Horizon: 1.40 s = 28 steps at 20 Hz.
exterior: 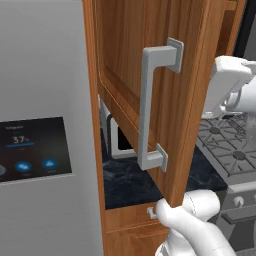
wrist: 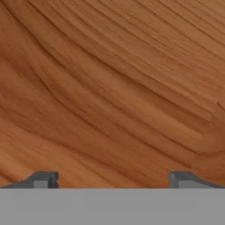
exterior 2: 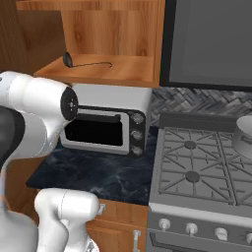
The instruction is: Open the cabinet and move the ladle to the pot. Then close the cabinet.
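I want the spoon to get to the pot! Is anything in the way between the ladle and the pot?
The cabinet's right side wall blocks the direct way. The ladle lies on the open cabinet shelf, above the toaster oven. The pot sits on the stove to the right, with that wall between.

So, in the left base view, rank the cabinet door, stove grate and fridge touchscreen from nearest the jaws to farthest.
1. cabinet door, right beside the hand.
2. stove grate, below, on the right.
3. fridge touchscreen, far left.

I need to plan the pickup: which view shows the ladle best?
The right base view: the ladle lies in full on the open cabinet's shelf, bowl to the left. In the left base view the swung-out door stands in the way; the hand view faces wood grain.
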### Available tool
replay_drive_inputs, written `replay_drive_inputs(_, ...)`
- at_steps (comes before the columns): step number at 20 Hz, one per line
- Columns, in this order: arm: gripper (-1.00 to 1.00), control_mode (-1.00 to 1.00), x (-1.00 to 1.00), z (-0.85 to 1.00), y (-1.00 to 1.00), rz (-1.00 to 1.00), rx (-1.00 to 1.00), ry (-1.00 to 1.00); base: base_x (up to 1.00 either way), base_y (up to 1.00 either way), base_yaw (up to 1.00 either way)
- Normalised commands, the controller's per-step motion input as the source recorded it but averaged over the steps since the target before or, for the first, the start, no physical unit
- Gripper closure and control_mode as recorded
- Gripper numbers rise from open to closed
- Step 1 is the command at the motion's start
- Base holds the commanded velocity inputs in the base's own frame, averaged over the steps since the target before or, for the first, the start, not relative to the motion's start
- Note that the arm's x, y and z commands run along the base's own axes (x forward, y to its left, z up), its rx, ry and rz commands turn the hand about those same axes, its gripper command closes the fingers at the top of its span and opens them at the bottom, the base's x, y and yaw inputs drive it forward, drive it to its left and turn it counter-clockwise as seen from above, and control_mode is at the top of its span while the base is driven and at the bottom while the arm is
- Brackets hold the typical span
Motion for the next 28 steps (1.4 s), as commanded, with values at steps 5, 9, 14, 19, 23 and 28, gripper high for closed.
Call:
replay_drive_inputs(5,-1.00,-1.00,0.49,0.00,-0.54,-0.06,-0.21,-0.13,0.00,0.00,0.00)
replay_drive_inputs(9,-1.00,-1.00,0.54,0.00,-0.21,-0.01,-0.27,-0.24,0.00,0.00,0.00)
replay_drive_inputs(14,-1.00,-1.00,0.56,0.00,-0.01,0.00,-0.27,-0.26,0.00,0.00,0.00)
replay_drive_inputs(19,-1.00,-1.00,0.28,-0.01,0.05,-0.02,-0.20,-0.25,0.00,0.00,0.00)
replay_drive_inputs(23,-1.00,-1.00,0.36,-0.16,0.15,-0.07,-0.18,-0.18,0.00,0.00,0.00)
replay_drive_inputs(28,-1.00,-1.00,0.39,-0.27,0.26,-0.13,-0.16,-0.11,0.00,0.00,0.00)
